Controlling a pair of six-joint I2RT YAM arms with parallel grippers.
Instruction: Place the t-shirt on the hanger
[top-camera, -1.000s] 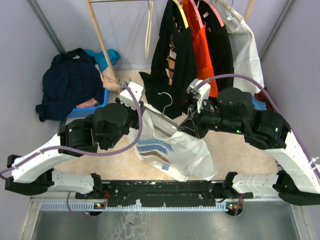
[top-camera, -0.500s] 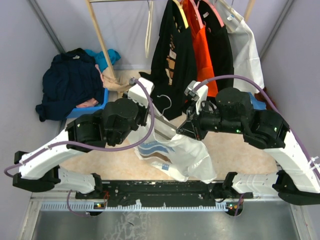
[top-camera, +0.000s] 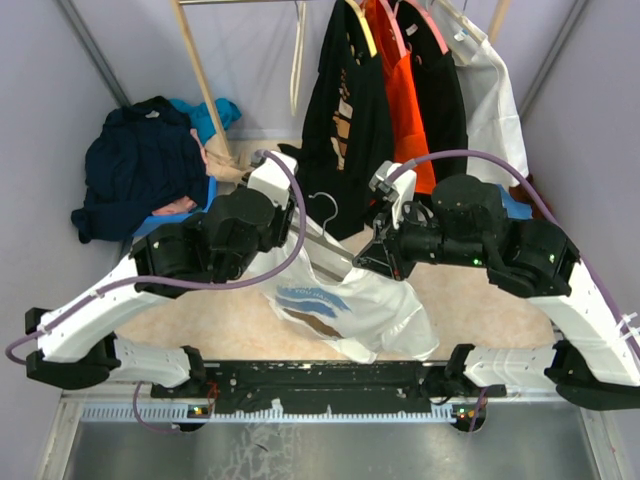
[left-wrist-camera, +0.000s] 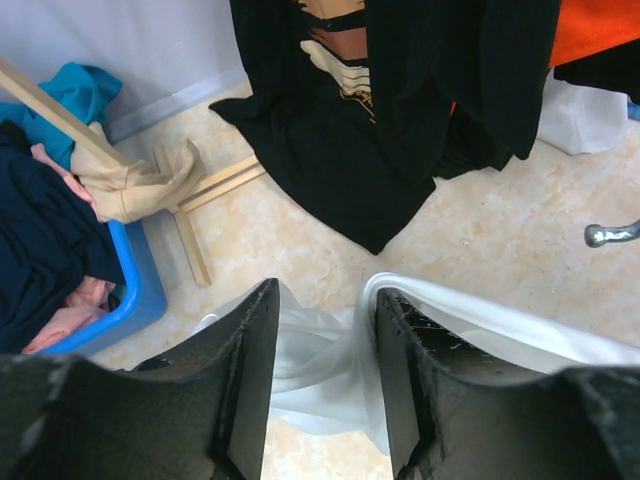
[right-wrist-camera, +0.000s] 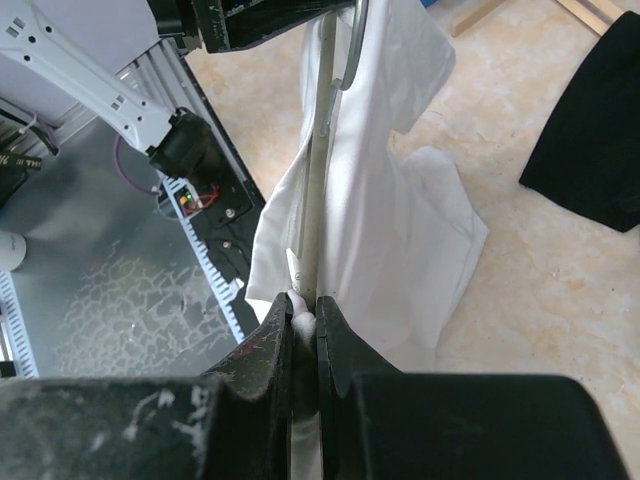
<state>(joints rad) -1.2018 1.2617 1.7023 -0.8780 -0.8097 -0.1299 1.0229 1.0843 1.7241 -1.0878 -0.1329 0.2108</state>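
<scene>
The white t-shirt (top-camera: 345, 305) with its blue print hangs over the pale hanger (top-camera: 335, 250), whose silver hook (top-camera: 326, 205) sticks up between the arms. My right gripper (top-camera: 381, 256) is shut on the hanger's right end with shirt cloth over it; in the right wrist view the gripper (right-wrist-camera: 303, 312) pinches the hanger arm (right-wrist-camera: 323, 150), and the t-shirt (right-wrist-camera: 390, 200) drapes down on both sides. My left gripper (left-wrist-camera: 320, 310) stands open at the hanger's left end. White t-shirt cloth (left-wrist-camera: 315, 365) lies in the gap below its fingers, and the hook tip (left-wrist-camera: 610, 234) shows at right.
Behind, a wooden rack (top-camera: 200, 70) carries black (top-camera: 345, 110), orange (top-camera: 400, 90) and white (top-camera: 490, 100) garments and a bare cream hanger (top-camera: 297, 60). A blue bin (top-camera: 175, 215) with dark navy clothes (top-camera: 140, 160) sits at back left. The arms' base rail (top-camera: 320, 385) runs along the near edge.
My left gripper has opened and let go of the shirt's left shoulder. The shirt has settled a little lower and to the right. The right gripper has kept its hold.
</scene>
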